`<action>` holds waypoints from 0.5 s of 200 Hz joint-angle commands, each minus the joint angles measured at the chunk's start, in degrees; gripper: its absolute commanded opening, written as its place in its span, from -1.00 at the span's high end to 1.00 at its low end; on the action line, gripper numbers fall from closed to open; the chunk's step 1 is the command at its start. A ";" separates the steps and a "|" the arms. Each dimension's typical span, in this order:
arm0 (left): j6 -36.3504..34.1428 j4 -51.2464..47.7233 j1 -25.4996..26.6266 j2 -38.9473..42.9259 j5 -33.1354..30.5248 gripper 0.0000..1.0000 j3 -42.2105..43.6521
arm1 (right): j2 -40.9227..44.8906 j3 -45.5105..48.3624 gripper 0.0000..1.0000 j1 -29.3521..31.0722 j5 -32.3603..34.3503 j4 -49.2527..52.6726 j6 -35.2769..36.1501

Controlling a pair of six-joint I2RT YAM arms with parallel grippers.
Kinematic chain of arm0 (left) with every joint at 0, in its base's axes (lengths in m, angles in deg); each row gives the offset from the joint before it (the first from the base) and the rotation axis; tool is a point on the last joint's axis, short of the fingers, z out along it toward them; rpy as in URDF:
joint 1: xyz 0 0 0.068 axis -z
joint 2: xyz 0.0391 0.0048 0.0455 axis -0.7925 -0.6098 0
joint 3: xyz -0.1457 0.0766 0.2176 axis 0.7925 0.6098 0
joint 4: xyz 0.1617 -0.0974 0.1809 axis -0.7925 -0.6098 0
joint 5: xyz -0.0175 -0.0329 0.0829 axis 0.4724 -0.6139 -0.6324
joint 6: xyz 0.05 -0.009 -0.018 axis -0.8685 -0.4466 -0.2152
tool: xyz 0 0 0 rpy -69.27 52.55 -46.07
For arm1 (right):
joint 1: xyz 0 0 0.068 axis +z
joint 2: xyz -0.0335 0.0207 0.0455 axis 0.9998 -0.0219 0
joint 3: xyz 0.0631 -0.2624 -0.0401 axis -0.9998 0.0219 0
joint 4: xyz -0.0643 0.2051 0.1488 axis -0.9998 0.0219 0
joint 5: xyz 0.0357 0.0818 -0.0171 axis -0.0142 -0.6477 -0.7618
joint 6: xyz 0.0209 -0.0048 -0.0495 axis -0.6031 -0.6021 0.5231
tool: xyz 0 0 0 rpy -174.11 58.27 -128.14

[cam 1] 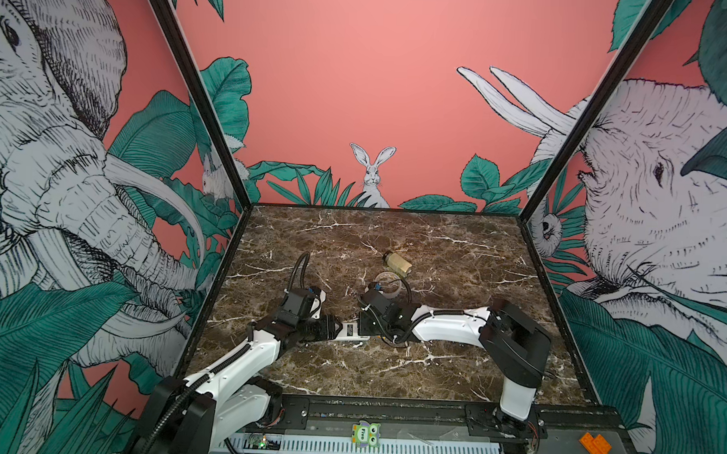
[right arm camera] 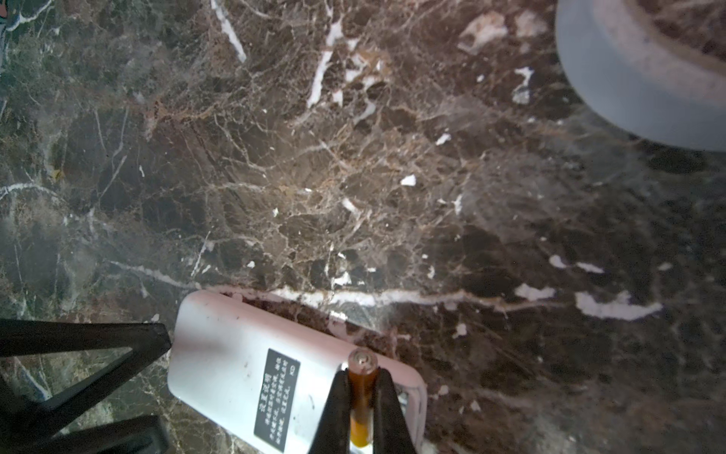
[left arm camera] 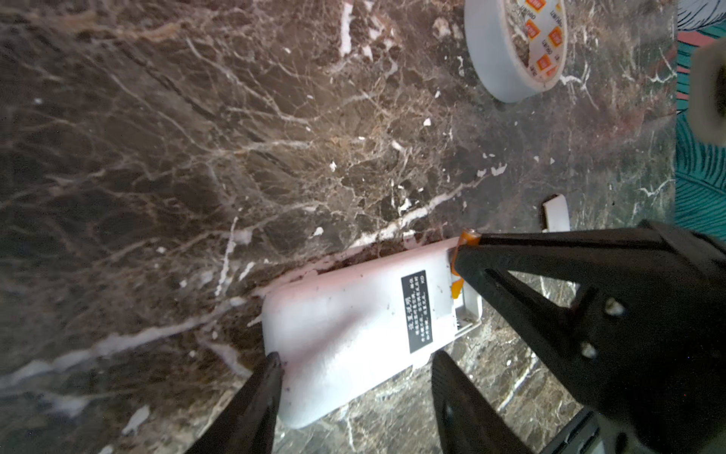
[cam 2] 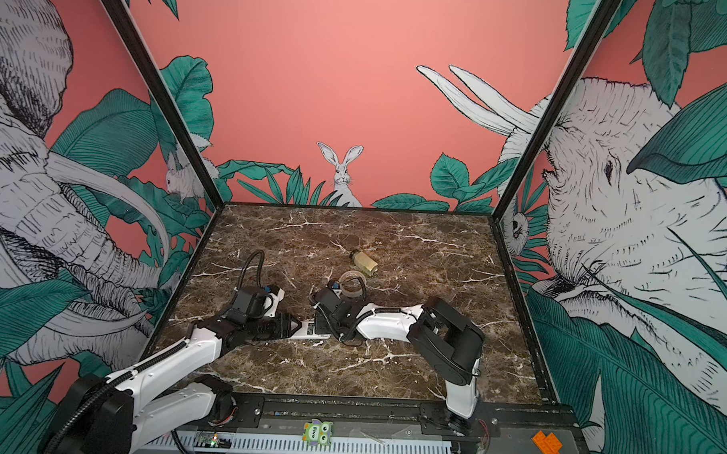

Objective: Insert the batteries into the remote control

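The remote control (cam 1: 350,331) (cam 2: 308,329) lies back up on the marble table, white with a dark label (left arm camera: 418,310). My left gripper (left arm camera: 359,359) straddles its closed end with jaws open. One fingertip (left arm camera: 275,363) touches the remote's edge, while the other stands a little off it. My right gripper (right arm camera: 362,373) is shut on an orange battery (right arm camera: 363,379), held tilted over the open battery compartment (right arm camera: 408,397) at the remote's other end. The left wrist view shows that battery (left arm camera: 467,238) at the tip of the right gripper's fingers (left arm camera: 550,275).
A roll of tape (cam 1: 387,285) (left arm camera: 510,51) lies just behind the right wrist, and a beige small bottle (cam 1: 398,263) (cam 2: 364,262) lies on its side further back. A small white piece (left arm camera: 554,212) rests on the table near the remote. Orange bricks (cam 1: 594,448) sit on the front ledge.
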 commanded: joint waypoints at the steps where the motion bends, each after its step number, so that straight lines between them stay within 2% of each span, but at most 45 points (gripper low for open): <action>1: -1.21 -3.83 -0.28 0.11 -0.20 -0.21 -0.70 | -1.87 -1.36 0.99 0.57 2.46 -1.23 -5.83; 12: -1.49 -4.42 -0.27 -0.04 -0.27 -0.19 -0.41 | -2.13 -1.26 0.99 0.68 2.50 -1.37 -5.87; 38: -1.50 -4.78 -0.28 -1.44 -0.76 -0.02 0.22 | -2.60 -1.58 0.98 0.99 3.00 -1.08 -5.88; 100: -1.46 -3.95 -0.30 -3.12 0.54 0.01 1.09 | -2.28 -4.53 0.94 2.52 4.83 4.57 -2.41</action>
